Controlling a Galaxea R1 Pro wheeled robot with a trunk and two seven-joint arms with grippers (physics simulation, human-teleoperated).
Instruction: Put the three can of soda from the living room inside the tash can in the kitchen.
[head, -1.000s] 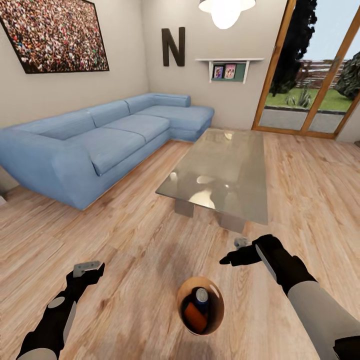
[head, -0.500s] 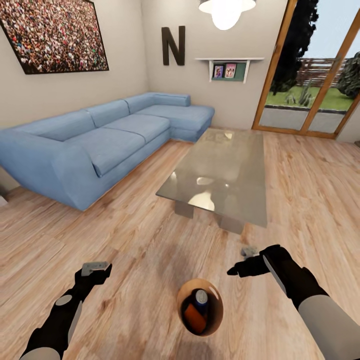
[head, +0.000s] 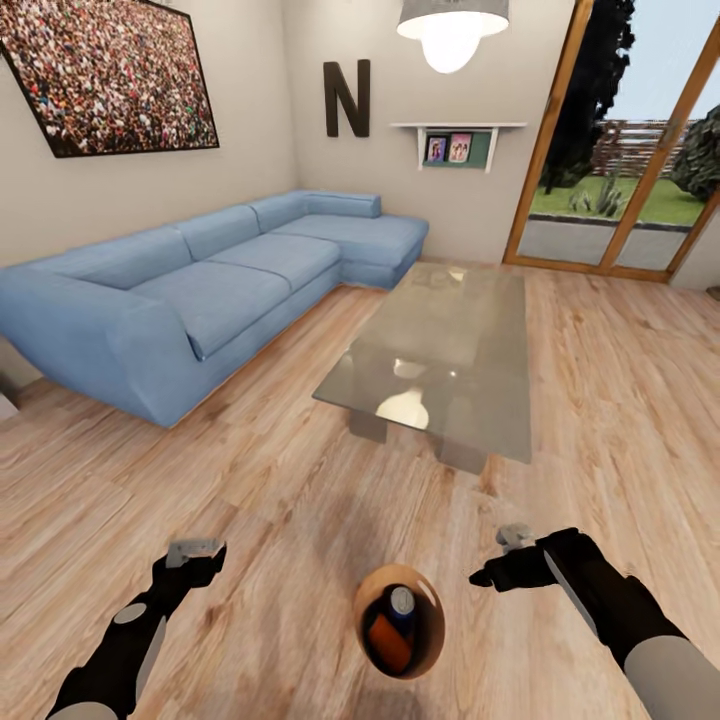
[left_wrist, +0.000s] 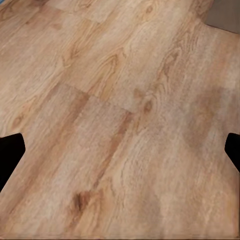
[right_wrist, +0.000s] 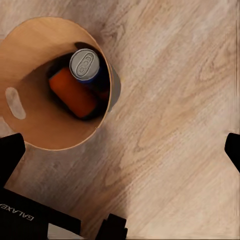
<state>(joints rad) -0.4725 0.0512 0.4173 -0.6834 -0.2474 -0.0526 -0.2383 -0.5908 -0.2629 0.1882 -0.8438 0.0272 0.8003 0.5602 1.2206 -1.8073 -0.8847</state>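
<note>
The corner sofa (head: 215, 290) is light blue; the floor (head: 270, 500) is honey-brown plank with darker grain streaks and knots; the coffee table (head: 440, 345) is grey-tinted glass with pale reflections; the letter N (head: 346, 96) is near-black on a beige wall; the crowd photo (head: 105, 75) is a speckle of red, white and dark dots in a black frame. The trash can (right_wrist: 30, 75) is copper-brown inside; one soda can (right_wrist: 75, 95) is bright orange, another can (right_wrist: 86, 65) dark blue with a silver top; the glass doors (head: 625, 150) are framed in orange-brown wood.

Head cam high; R wrist shares bin (right_wrist: 50, 85).
</note>
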